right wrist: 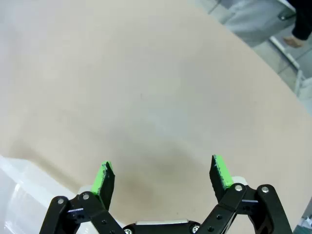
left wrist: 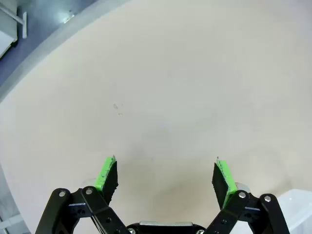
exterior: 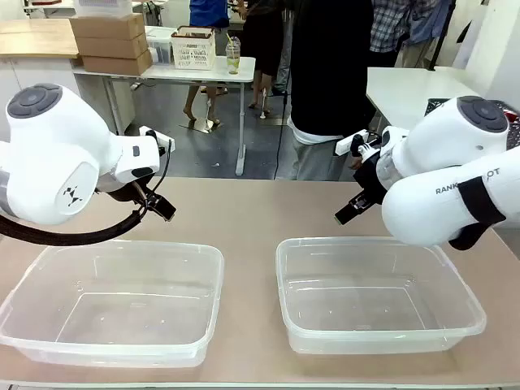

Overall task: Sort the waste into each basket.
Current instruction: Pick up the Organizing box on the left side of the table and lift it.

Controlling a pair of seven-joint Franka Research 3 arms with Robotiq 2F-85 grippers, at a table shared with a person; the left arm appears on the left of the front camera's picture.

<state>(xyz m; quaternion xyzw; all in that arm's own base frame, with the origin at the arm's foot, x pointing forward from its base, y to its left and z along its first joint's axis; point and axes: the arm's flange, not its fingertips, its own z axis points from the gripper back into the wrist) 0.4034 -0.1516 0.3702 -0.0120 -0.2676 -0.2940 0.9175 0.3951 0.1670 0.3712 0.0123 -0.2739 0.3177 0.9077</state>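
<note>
Left wrist view: the left gripper hangs with its green-padded fingers spread wide apart and nothing between them, above bare beige table. A corner of clear plastic shows at the lower right edge of that view, near the outer finger. Right wrist view tells the same story on the other side: the right gripper is released, its green pads splayed over empty tabletop, with a clear plastic rim at the lower left edge.

From the front view, the left gripper is poised above the table just behind the far edge of the left basket, while the right gripper is poised behind the far edge of the right basket. Neither touches a basket. The two clear rectangular tubs sit side by side on the near half of the table, a strip of tabletop between them, and both hold nothing. No cans or bottles can be seen on the table in any view.

Across the table a person in a dark top stands at the far edge, near the middle, one hand visible. Behind, a white table carries cardboard boxes and a white lattice crate.
</note>
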